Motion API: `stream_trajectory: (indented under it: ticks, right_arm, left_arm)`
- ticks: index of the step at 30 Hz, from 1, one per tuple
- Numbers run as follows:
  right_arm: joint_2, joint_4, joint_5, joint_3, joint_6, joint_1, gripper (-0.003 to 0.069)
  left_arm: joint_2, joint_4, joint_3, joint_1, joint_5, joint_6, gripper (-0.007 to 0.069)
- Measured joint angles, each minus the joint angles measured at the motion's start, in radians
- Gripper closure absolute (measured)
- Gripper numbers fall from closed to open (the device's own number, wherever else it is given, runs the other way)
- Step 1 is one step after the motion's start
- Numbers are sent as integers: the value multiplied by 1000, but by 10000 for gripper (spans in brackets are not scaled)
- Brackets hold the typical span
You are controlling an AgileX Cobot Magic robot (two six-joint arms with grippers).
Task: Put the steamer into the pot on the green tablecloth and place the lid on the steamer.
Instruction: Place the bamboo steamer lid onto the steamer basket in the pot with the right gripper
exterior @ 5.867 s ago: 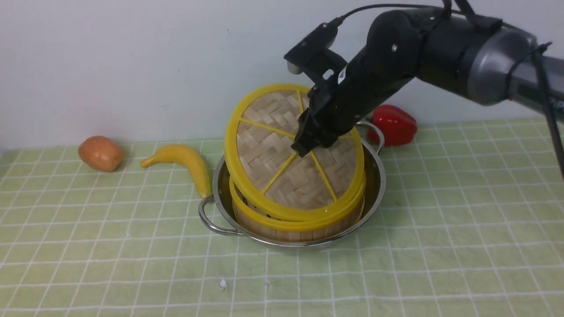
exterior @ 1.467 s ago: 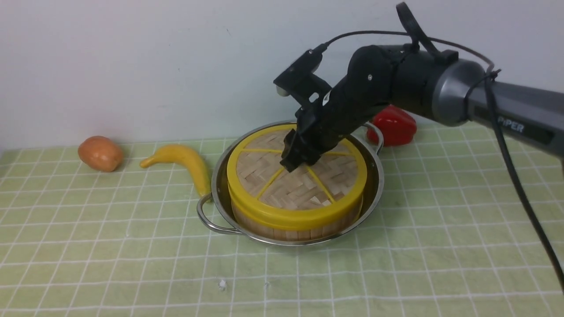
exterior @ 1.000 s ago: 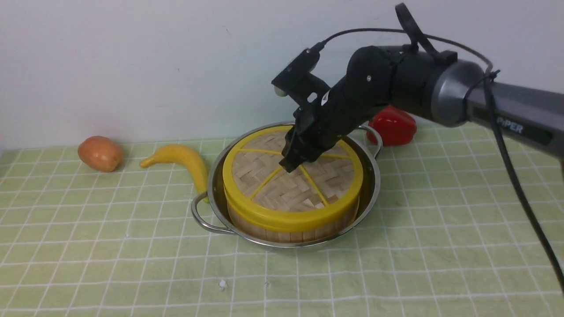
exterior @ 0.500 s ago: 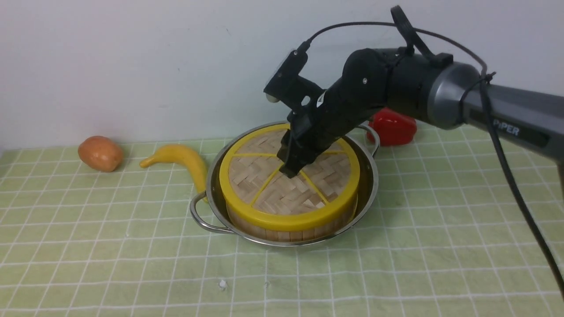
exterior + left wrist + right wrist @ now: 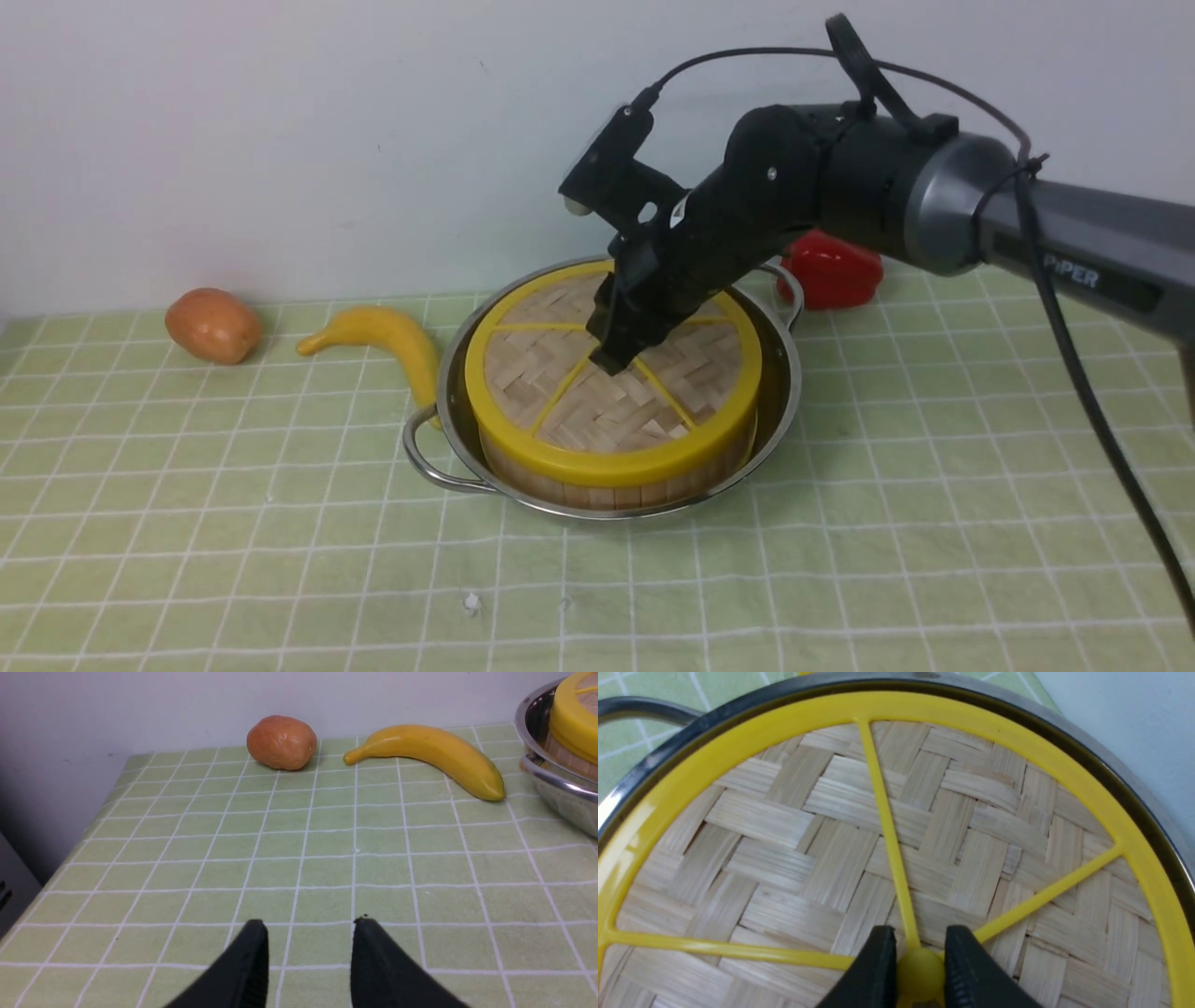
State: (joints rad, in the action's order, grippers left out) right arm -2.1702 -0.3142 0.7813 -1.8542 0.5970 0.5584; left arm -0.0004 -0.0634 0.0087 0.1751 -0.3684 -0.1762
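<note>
Pinching the yellow hub of the lid (image 5: 611, 373), the right gripper (image 5: 611, 355) has its jaws closed narrowly on either side of that small knob, as the right wrist view shows plainly. The lid lies flat and level on the steamer (image 5: 607, 481), yellow rim over yellow rim with no visible gap. The steamer in turn sits inside the pot (image 5: 789, 373), which rests on the cloth (image 5: 280, 523) toward the back edge of the bench, about midway along it.

Judging from this, both placements look done and the step in hand is the release. The next move calls for parting the jaws enough to clear the hub, then lifting straight up so the lid is not dragged off centre or tipped.

The left gripper (image 5: 308, 952) hangs over bare cloth near the bench's left edge, jaws partly open and empty, well apart from the pot.

Near the back edge, a banana (image 5: 383, 345) lies just beside the pot's left handle, a potato (image 5: 213, 324) further left, and a red pepper (image 5: 836, 266) sits behind the pot on its right.
</note>
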Motion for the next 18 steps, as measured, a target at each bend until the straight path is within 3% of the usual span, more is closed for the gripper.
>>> stream_trajectory:
  ticks: [18]
  right_arm:
    - [0, 9, -50, 1, -82, 0, 514]
  left_arm:
    - [0, 0, 0, 0, 0, 0, 382]
